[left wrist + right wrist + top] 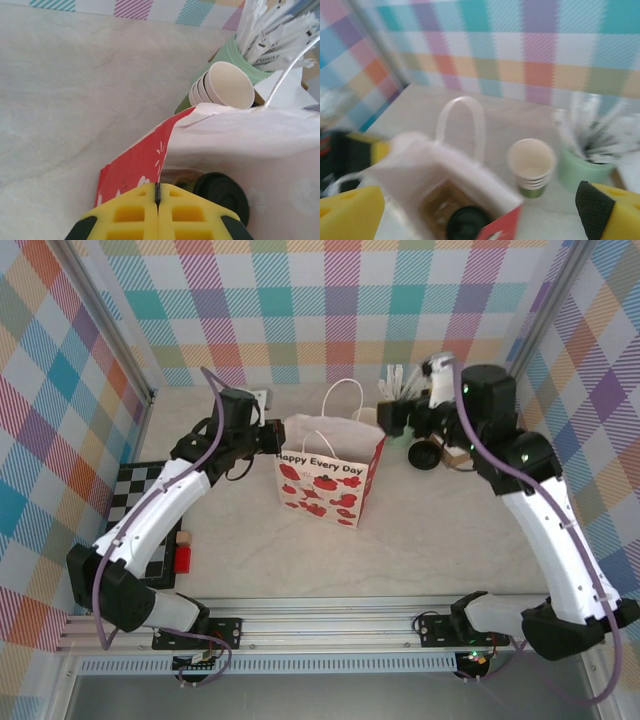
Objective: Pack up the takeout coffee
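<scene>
Left gripper: clenched on the paper bag's left rim, probably to steady it and keep the mouth spread.
Right gripper: jaws wide, holding nothing, by the bag's far right corner.
Takeout coffee: low inside the bag, with its black lid in sight and its body hidden.
Orientation: lid faces sideways, so the long axis reads as horizontal.
Beyond the bag: stack of empty paper cups beside the mint cup of wrapped sticks.
</scene>
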Robot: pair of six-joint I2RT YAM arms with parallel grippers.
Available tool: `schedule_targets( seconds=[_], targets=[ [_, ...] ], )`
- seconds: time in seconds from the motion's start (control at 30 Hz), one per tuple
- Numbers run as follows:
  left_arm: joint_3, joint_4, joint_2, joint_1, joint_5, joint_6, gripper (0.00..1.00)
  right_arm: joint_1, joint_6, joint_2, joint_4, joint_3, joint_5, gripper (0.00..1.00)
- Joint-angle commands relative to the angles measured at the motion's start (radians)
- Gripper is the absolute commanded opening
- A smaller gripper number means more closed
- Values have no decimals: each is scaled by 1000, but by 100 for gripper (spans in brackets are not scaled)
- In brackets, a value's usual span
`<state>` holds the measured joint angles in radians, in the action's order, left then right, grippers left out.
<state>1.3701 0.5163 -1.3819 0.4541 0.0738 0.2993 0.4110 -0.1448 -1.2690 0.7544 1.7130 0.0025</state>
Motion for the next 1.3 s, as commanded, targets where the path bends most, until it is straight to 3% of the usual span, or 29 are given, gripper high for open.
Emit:
schedule_targets(
  seconds=[0.0,0.13,0.2,0.33,0.53,0.87,1.27],
  targets=[
    [-14,73,76,12,-72,101,0,-101,-111,-153,136,79,-17,99],
    [-41,114,124,12,-141,140,0,-206,-162,-347,200,188,-76,82],
    [-84,85,140,14,-116,187,0,-227,-160,-420,195,222,-98,75],
    [-151,40,144,15,-101,293,0,-212,-125,-515,215,298,-149,64],
    [-180,-12,134,24,-75,361,3,-162,-84,-601,202,308,-36,54],
    [-187,14,153,24,-65,408,12,-108,5,-724,222,396,194,50],
    [-289,-54,181,50,-61,573,6,-105,65,-813,212,447,287,39]
  ],
)
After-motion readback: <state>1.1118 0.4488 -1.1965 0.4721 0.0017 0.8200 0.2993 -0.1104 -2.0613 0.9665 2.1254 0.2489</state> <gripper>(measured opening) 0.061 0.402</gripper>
